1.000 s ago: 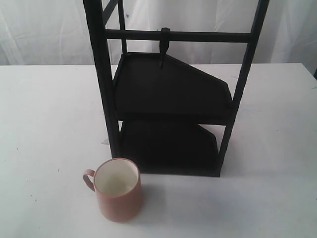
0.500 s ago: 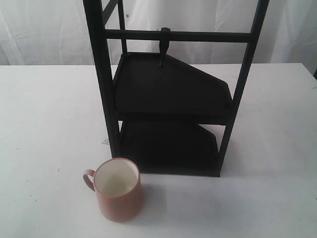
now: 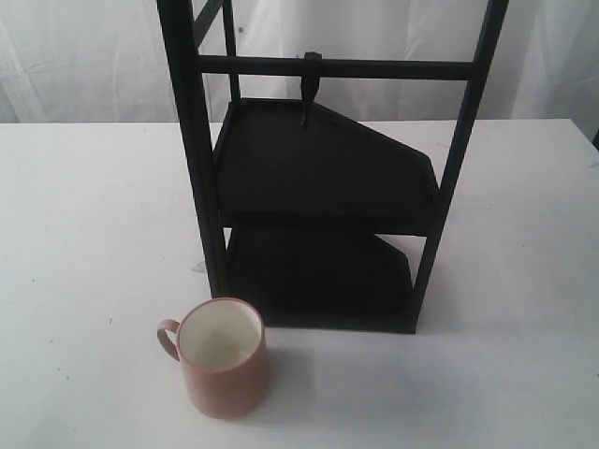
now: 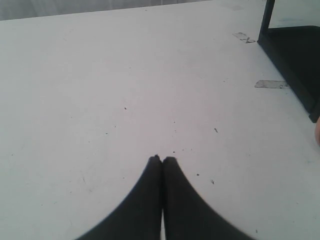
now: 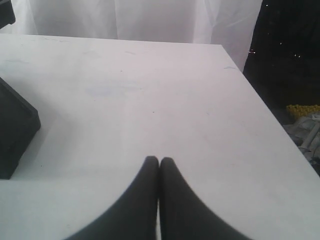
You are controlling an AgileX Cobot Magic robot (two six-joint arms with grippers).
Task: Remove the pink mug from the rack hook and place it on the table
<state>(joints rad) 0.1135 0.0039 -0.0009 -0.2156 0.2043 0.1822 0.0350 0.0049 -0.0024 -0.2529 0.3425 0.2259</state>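
The pink mug (image 3: 223, 360) is seen upright on the counter (image 3: 94, 234), at seven o'clock from the rack (image 3: 192, 168), perhaps touching its post. The rack hook (image 3: 309, 94) is bare. The left hand (image 4: 162, 159) and right hand (image 5: 159, 160) are pressed closed, empty. The task is judged complete.

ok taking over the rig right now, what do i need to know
Left tool: shut, empty, over the table.
Right tool: shut, empty, also over the table.
Pink mug: upright on the table, on the camera side of the rack near its left post in the exterior view.
Rack hook: bare.
Done: mug off the hook and set down.
Left: nothing that I can see.
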